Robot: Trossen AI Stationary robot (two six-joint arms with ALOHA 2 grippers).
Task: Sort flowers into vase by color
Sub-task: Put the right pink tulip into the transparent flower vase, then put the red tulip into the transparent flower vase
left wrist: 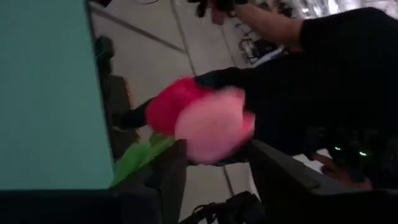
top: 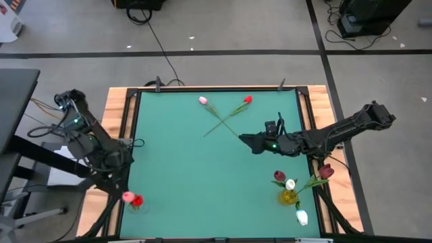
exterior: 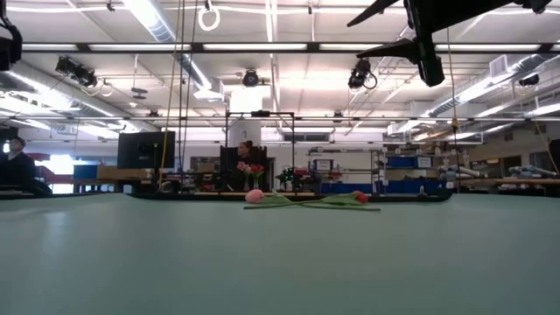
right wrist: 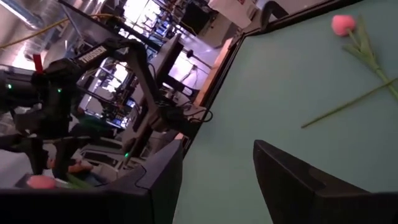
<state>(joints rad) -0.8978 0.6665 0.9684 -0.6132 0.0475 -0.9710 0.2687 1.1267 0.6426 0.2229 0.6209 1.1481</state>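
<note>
Two flowers lie crossed on the green table (top: 175, 169) near its far edge, a pink one (top: 203, 100) and a red one (top: 248, 100). A pink head (top: 128, 197) and a red head (top: 138, 200) stand together at the near left corner. In the left wrist view they are the pink bud (left wrist: 211, 134) and the red bud (left wrist: 171, 106), just beyond my open left gripper (left wrist: 214, 165). That left gripper (top: 125, 183) hovers right beside them. My right gripper (top: 244, 140) hangs open above the table, right of centre, with nothing between its fingers (right wrist: 165, 180).
A yellowish vase (top: 289, 197) at the near right corner holds maroon heads (top: 279, 176) and white heads (top: 290, 183). Another maroon head (top: 326, 171) and a white one (top: 302, 217) lean out from it. Wooden boards (top: 118, 115) rim the table.
</note>
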